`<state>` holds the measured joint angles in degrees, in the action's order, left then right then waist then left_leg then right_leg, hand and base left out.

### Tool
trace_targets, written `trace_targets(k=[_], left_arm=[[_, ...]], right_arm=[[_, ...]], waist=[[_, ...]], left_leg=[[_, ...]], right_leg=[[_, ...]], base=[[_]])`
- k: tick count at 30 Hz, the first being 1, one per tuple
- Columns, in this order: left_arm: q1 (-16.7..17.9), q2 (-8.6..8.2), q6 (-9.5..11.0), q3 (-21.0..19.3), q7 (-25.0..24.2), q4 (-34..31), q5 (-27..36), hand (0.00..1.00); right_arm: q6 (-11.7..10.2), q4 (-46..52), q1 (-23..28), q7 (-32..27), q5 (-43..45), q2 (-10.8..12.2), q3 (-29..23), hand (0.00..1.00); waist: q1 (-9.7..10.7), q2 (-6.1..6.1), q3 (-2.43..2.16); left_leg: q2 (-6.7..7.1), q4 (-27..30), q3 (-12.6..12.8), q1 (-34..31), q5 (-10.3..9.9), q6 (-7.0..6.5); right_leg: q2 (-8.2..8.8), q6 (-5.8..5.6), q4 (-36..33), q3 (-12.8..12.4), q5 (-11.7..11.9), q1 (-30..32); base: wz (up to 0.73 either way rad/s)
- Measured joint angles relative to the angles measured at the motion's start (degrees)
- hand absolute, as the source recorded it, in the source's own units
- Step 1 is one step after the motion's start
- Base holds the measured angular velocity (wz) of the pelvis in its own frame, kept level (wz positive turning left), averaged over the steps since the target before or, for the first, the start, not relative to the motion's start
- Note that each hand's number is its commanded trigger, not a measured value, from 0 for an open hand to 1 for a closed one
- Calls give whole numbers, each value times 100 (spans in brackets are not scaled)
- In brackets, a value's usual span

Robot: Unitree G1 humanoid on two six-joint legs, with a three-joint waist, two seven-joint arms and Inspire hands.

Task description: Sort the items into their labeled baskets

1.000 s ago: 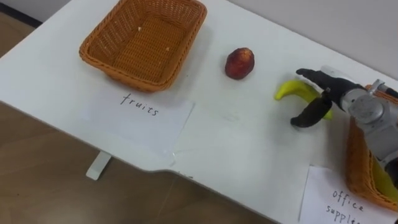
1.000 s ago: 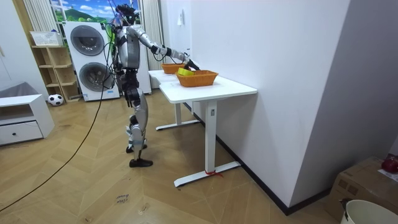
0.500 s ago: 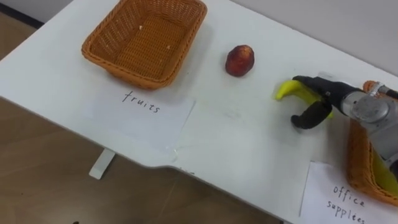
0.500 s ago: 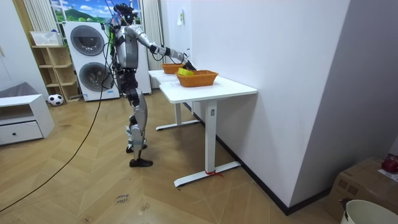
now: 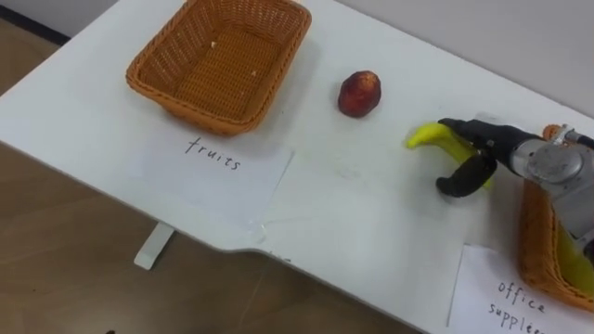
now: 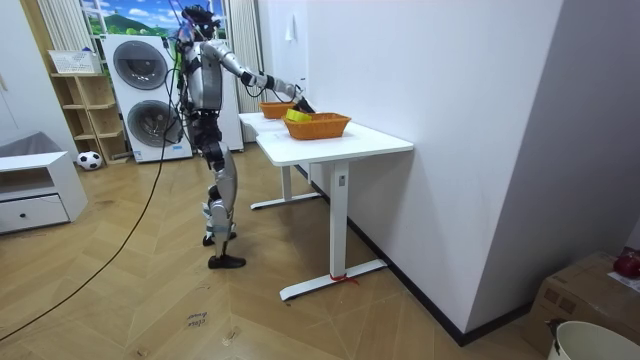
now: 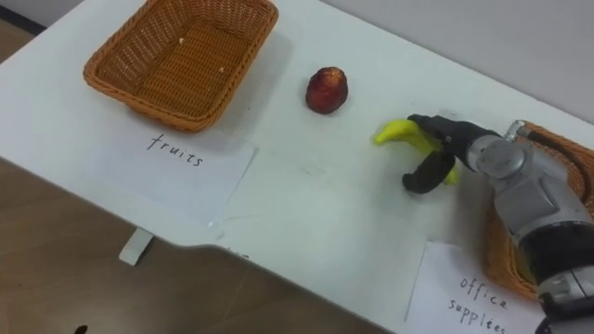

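We log both eye views close above the white table (image 5: 371, 223), looking steeply down. The room view, far off, shares that table.

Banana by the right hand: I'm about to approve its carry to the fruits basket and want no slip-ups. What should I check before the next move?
1. Right hand is at the banana: ok.
2. Firm hold on the banana: cannot tell.
3. Room in the fruits basket: ok.
4. Straight low path to that basket: not ok, a red fruit lies roughly on the way.
5. Banana well in from the edge of the table: ok.
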<state>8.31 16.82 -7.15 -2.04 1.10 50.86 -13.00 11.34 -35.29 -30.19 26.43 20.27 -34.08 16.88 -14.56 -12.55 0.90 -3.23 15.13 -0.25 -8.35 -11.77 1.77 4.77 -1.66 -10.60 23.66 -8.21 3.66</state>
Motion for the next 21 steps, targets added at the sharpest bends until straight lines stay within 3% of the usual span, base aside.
trace_targets(k=[1, 8, 21], left_arm=[[1, 0, 0, -1, 0, 3, 1, 0], [-1, 68, 0, -2, -1, 7, 5, 0], [10, 82, 1, -6, 17, 29, 0, 0]], right_arm=[[1, 0, 9, 1, -9, 0, 1, 100], [58, 22, 15, -139, -16, -23, -7, 100], [78, 230, 110, 159, 3, -71, -2, 100]], waist=[[0, -7, 1], [-5, -131, 14], [-17, -129, 32]], left_leg=[[0, 1, -2, 0, 0, 0], [-4, 23, -41, 7, -2, 2], [-10, 9, -35, 23, -3, 4]], right_leg=[[-1, 0, 2, 1, 0, -6], [-13, 0, 8, 7, 0, -53], [-23, 0, 14, -10, 0, -58]], base=[[0], [3], [-1]])
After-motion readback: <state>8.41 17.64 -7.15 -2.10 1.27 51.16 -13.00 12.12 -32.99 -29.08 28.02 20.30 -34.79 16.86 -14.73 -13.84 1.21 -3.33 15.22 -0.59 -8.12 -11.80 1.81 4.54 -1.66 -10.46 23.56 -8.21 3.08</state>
